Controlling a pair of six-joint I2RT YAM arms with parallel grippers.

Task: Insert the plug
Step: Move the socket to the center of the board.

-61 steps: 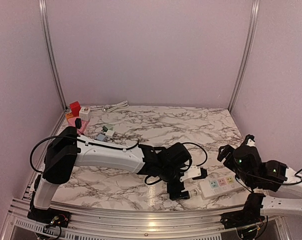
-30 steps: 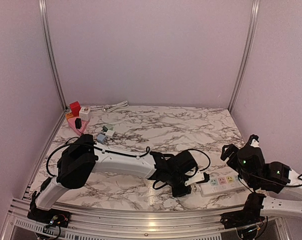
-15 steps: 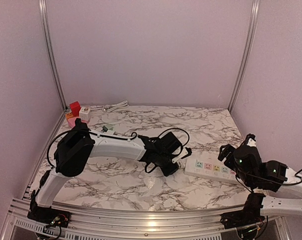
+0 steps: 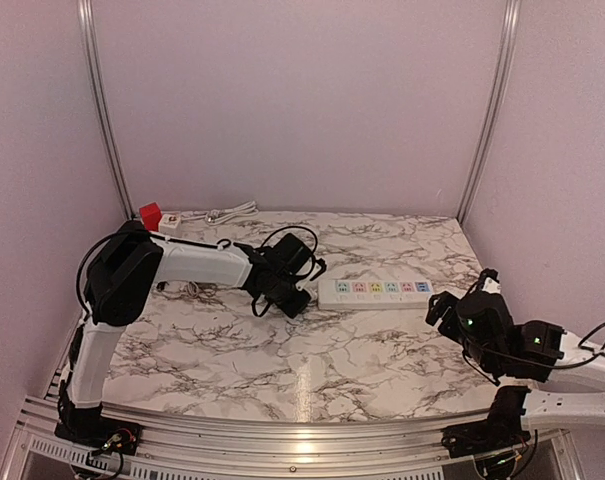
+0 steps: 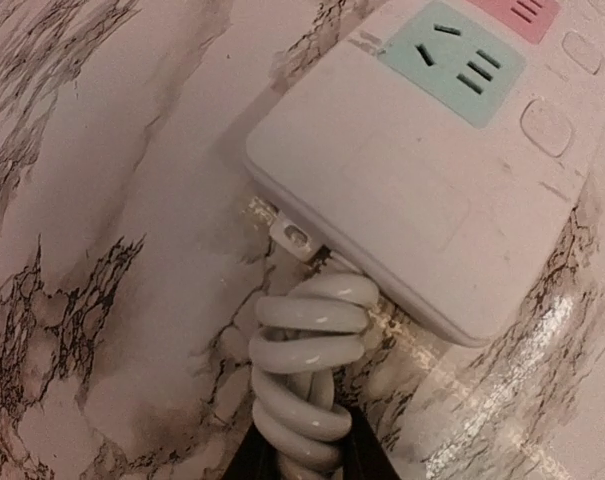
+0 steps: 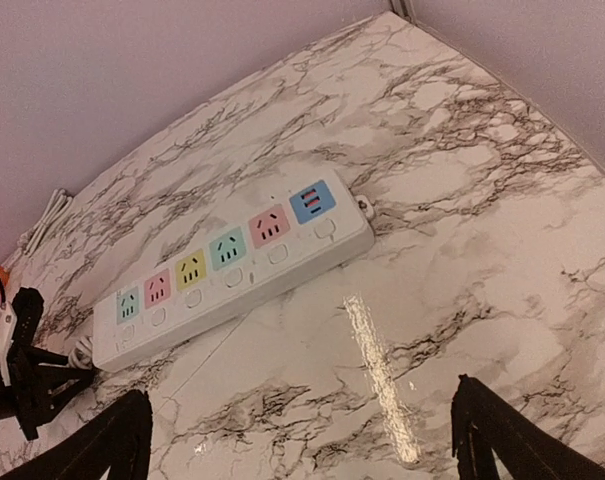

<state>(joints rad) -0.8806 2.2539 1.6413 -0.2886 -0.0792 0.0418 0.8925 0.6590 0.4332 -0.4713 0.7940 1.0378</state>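
So the power strip (image 4: 379,291) is what we're worried about. It lies flat mid-table with its sockets up and nothing pinning the body down. Our guess is that any push on a socket makes it skate on that glossy marble table (image 4: 382,350). A tug on the lead could also swing it round rather than shift it straight.

Looks-wise it's a long white bar with rounded corners and a row of pastel sockets, each with a little button beside it. The thick white cord (image 5: 307,370) leaves its left end in a tight coil.

The left gripper (image 5: 307,455) is pinching that coil just beside the strip, not the strip itself. A springy coil can squirm out of a pinch like that.

The right gripper (image 6: 302,435) sits near the strip's right end with its fingers spread wide and nothing between them.

No plug is in either gripper. Candidates sit well apart in the far-left corner: a red block (image 4: 150,215), a white adapter (image 4: 170,218) and a white cable (image 4: 230,212). We can't tell which one is meant.
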